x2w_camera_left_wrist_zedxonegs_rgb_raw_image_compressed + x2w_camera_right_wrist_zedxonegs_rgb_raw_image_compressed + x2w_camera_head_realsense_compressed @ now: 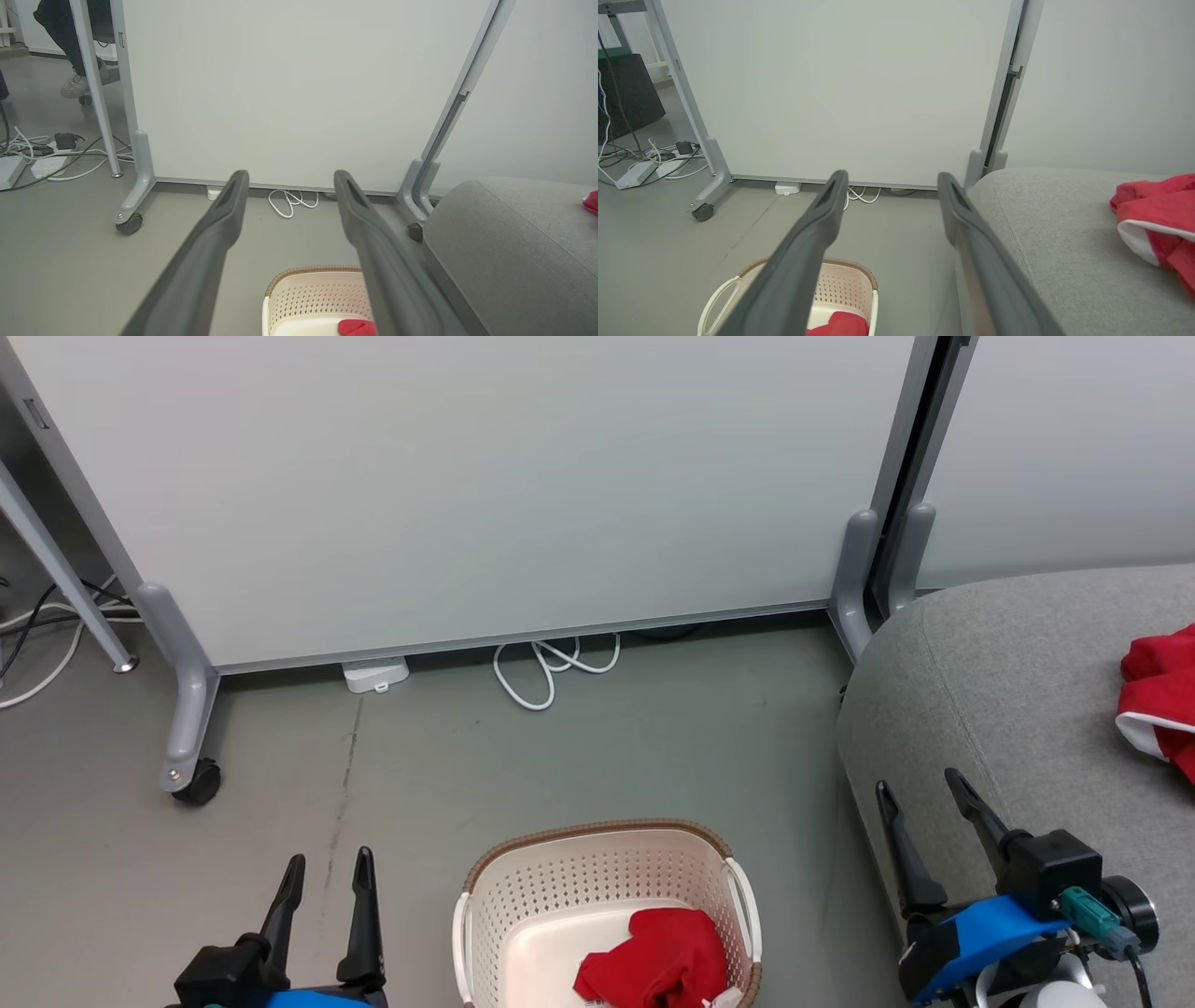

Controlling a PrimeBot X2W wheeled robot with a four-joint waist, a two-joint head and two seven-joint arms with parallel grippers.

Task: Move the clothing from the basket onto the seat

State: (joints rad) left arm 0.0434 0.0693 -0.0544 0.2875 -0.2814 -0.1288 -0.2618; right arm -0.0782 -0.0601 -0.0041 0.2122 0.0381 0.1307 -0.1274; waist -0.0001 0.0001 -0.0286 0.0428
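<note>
one red garment [658, 957] lies crumpled in the basket [597, 845], heaped against its right wall and near side, with the bare cream bottom showing to its left. its long side runs roughly across the basket, rising a little toward the right. a scrap of white trim shows at its lower right, and the head view cuts off its near edge. the second red garment [1162, 695] lies on the seat [1008, 663], well apart from the basket, with a white band curving along its near-left edge. how far it stretches to the right cannot be told.

the basket stands upright on the floor [560, 756], with the brown rim of its far side toward the panel [467, 476] and white handles on its left and right. the seat's rounded corner is just to the right of the basket, a narrow strip of floor between them. ahead of the basket the floor is open up to the panel, where a looped white cable [551, 672] and a small white box [375, 674] lie at its foot. a panel leg with a caster [198, 782] stands off to the left.

the left gripper [330, 857] hangs left of the basket over bare floor, fingers parted with nothing between them. the right gripper [917, 782] shows against the seat's left edge, fingers likewise spread and holding nothing.
</note>
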